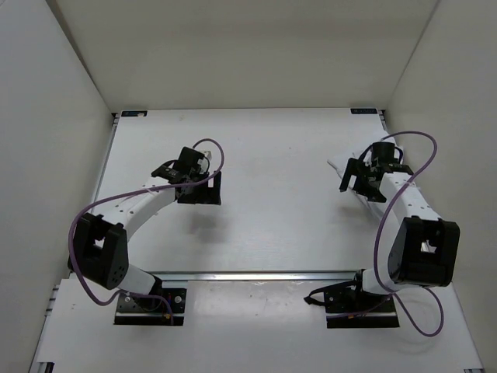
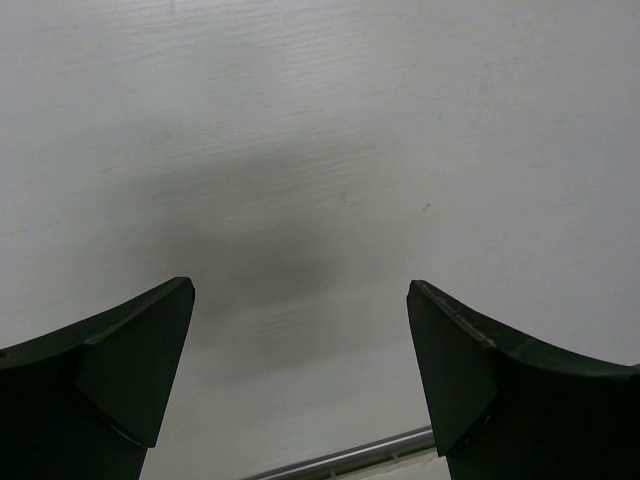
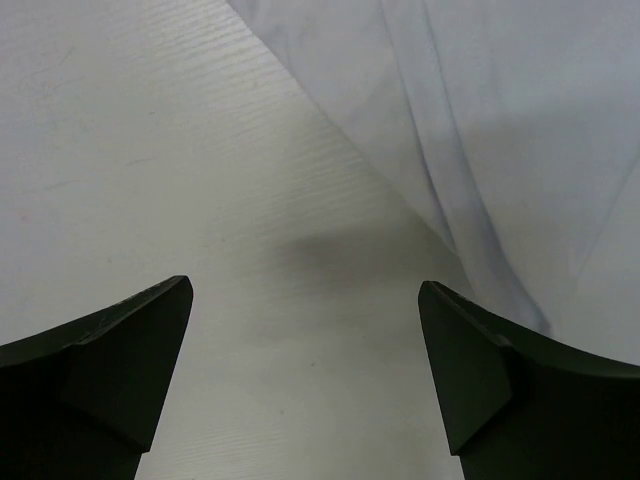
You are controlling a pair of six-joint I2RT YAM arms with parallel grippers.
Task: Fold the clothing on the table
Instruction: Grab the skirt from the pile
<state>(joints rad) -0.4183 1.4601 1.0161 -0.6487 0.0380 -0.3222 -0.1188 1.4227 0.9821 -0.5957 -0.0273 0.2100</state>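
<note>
Lying ahead of wide-open right fingers (image 3: 90, 370), the clothing (image 3: 500, 120), apparently untouched; left fingers (image 2: 100, 370) open too.

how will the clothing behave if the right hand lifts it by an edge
Probably floppy: the clothing lies flat with soft creases, so it should drape from the right hand. Likely light, as the fabric looks thin. Pushed, it would probably bunch rather than slide whole.

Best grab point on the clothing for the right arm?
Probably the free edge of the clothing: it lies flat, running diagonally just ahead of the open right pincer. Come in low from the table side, one finger sliding under the edge.
</note>
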